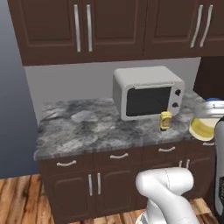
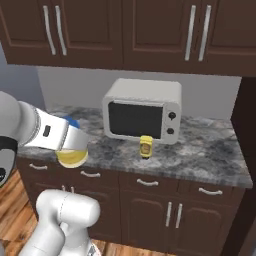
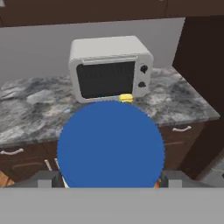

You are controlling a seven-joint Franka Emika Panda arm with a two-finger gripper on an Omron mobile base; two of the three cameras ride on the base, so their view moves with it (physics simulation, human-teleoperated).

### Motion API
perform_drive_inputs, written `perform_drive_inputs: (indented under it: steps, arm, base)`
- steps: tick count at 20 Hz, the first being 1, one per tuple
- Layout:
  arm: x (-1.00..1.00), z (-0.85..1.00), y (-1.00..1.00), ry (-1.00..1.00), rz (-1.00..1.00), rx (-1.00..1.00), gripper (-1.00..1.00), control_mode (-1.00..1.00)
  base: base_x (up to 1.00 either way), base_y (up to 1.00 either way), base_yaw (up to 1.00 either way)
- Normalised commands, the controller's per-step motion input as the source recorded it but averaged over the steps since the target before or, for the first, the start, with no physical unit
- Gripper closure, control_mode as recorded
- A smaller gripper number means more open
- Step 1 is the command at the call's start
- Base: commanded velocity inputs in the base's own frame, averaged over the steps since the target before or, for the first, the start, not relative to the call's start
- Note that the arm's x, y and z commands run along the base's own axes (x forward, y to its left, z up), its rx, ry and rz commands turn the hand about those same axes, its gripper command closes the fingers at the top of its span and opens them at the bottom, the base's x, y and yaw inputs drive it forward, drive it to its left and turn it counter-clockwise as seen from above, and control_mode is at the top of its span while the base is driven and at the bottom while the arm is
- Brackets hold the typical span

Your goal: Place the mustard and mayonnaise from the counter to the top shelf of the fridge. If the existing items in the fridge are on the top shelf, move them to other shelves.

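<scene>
Gripper [image 3: 109, 181] fingertips mostly hidden in hand view: I only see grey stubs either side of the short cream-yellow mayonnaise jar w/ blue lid [image 3: 110, 144], whose round lid blocks the centre. In left base view the jar [image 1: 204, 126] is cut off at the frame edge, arm across it. Jaws stand wide, closed on the jar's sides; jar sits right between them, held up off the grey marbled stone counter [image 2: 210, 150]. Small squat yellow mustard bottle [image 2: 146, 147] stands on the counter just in front of the white box microwave [image 2: 142, 110]; in hand view only its cap [image 3: 126, 98] peeks over the lid.
</scene>
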Motion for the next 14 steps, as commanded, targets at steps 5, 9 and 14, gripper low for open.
perform_drive_inputs:
  steps: [5, 9, 14]
  arm:
    - [0.00, 0.00, 0.00, 0.00, 0.00, 0.00, 1.00, 1.00]
    - [0.00, 0.00, 0.00, 0.00, 0.00, 0.00, 1.00, 1.00]
    - [0.00, 0.00, 0.00, 0.00, 0.00, 0.00, 1.00, 1.00]
  base:
    - [-0.99, -0.18, -0.62]
    - [-0.89, -0.13, -0.68]
    - [-0.38, -0.45, -0.72]
